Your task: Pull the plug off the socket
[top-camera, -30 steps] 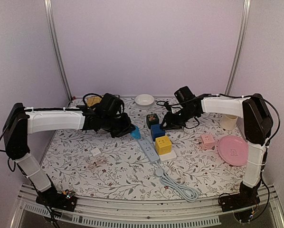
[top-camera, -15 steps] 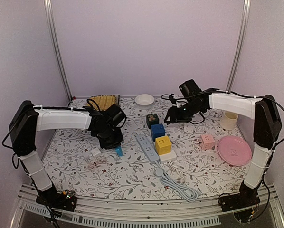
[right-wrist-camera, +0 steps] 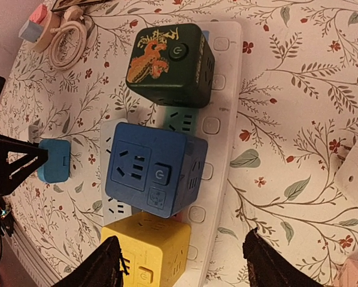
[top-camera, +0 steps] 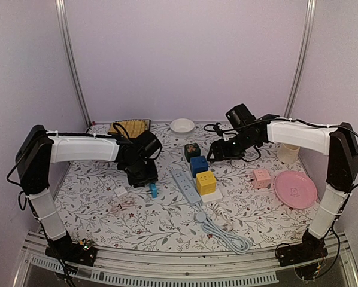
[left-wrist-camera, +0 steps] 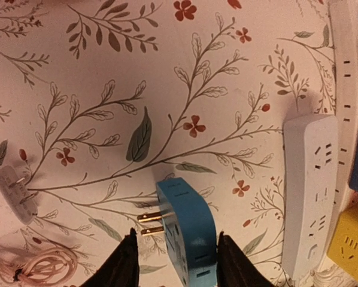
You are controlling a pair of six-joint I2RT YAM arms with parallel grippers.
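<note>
A: Your left pincer point(left-wrist-camera: 178, 239) hangs low over the sky-blue plastic plug block point(left-wrist-camera: 188, 212). The block stands on edge on the flower-printed tablecloth point(left-wrist-camera: 167, 72) between the two fingers, with its brass prongs pointing at one of them.

B: You have those jaws apart, not clamped: cloth shows between the prong-side finger and the block's body. Beyond the other finger lies the long white plastic power strip point(left-wrist-camera: 313, 197), apart from the block, so the plug is out of the socket.

A: Beyond the prong-side finger you have a small white plug point(left-wrist-camera: 11, 194) and a coiled pinkish cable point(left-wrist-camera: 38, 269).

B: Your right pincer point(right-wrist-camera: 180, 242) stands wide apart with nothing in it. Under and ahead of it sit the yellow cube socket point(right-wrist-camera: 146, 257), the blue cube socket point(right-wrist-camera: 155, 170) and the dark green cube socket point(right-wrist-camera: 170, 66) with an orange figure on top.
</note>
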